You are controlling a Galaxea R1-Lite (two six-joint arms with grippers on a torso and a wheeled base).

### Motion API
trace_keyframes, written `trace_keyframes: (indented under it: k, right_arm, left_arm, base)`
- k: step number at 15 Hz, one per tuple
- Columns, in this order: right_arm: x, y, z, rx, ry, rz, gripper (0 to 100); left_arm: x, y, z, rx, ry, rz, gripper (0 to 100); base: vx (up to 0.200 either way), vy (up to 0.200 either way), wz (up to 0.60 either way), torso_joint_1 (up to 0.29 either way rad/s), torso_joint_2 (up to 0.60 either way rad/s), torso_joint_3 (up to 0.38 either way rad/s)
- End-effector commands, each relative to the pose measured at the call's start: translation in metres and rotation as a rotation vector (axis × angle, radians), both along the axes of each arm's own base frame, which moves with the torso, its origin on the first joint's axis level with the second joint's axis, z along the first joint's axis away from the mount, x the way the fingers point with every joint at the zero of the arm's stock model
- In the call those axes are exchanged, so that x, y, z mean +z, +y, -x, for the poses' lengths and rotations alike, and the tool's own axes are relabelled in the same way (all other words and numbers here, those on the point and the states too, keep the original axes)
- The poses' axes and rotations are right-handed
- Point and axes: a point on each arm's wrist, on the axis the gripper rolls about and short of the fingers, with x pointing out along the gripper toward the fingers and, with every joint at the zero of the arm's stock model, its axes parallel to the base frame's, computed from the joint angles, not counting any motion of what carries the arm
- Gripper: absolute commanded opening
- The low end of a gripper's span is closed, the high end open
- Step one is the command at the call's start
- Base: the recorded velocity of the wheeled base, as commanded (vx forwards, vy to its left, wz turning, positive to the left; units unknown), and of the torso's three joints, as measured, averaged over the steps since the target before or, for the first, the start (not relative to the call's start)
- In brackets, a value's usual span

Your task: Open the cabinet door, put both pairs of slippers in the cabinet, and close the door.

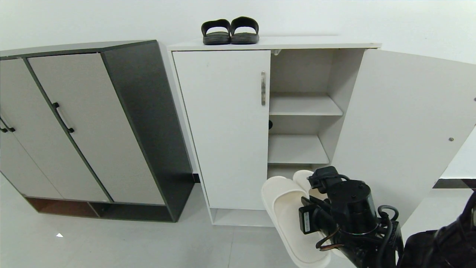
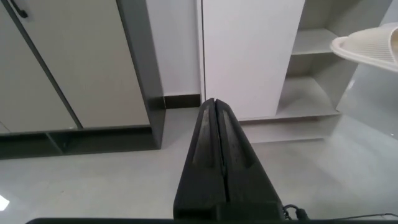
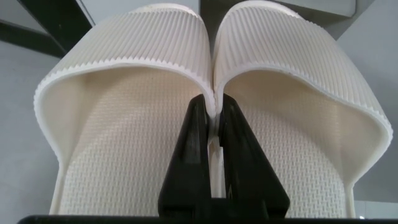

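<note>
Head view, white slippers: the white slippers (image 1: 286,208) hang side by side from the right arm. Their long axis runs from the tool ahead to the cabinet (image 1: 223,130), with the toes nearest the opening.
Head view, way in: the open door (image 1: 401,123) is swung wide on the tool's right and the closed door (image 1: 227,156) stands on its left. The shelves (image 1: 297,149) ahead of and above the toes look bare, so nothing seems to bar a straight push forward.
Head view, black slippers: the black slippers (image 1: 230,31) sit on the cabinet top, well above the right tool and to its left, not yet stowed.
Left wrist view, left tool: the left tool (image 2: 215,106) has its fingers pressed together on nothing. It is aimed at the floor (image 2: 93,180) before the cabinet, and the grey cabinet (image 2: 74,68) is off to one side.
Right wrist view, right tool: the right tool (image 3: 216,109) is clamped on the two touching inner strap edges of the white pair, one slipper on either side of it.
Judgement: the right arm needs only to carry the pair forward onto a shelf. The black pair likely falls to the free left arm, which must rise a long way.
</note>
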Motion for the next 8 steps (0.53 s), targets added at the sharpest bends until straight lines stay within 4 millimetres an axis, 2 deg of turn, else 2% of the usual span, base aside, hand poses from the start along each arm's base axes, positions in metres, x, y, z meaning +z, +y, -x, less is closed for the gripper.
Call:
trace_keyframes:
  k: [1, 5, 6, 7, 8]
  right_arm:
    - [0.003, 0.004, -0.004, -0.007, -0.013, -0.012, 0]
    - [-0.003, 0.023, -0.026, -0.126, -0.053, -0.012, 0]
    - [-0.015, 0.032, -0.034, -0.162, -0.049, -0.001, 0]
    - [-0.018, 0.035, -0.037, -0.170, -0.048, -0.003, 0]
    - [-0.030, 0.043, -0.045, -0.197, -0.041, 0.000, 0]
  left_arm:
    - [0.000, 0.000, 0.000, 0.002, -0.005, 0.012, 0]
    - [0.000, 0.000, 0.000, 0.002, -0.005, 0.012, 0]
    - [0.000, 0.000, 0.000, 0.002, -0.005, 0.012, 0]
    - [0.000, 0.000, 0.000, 0.002, -0.005, 0.012, 0]
    - [0.000, 0.000, 0.000, 0.002, -0.005, 0.012, 0]
  base:
    - [0.000, 0.000, 0.00, 0.000, 0.00, 0.000]
    - [0.000, 0.000, 0.00, 0.000, 0.00, 0.000]
    - [0.000, 0.000, 0.00, 0.000, 0.00, 0.000]
    - [0.000, 0.000, 0.00, 0.000, 0.00, 0.000]
    - [0.000, -0.200, 0.00, 0.007, 0.01, -0.002]
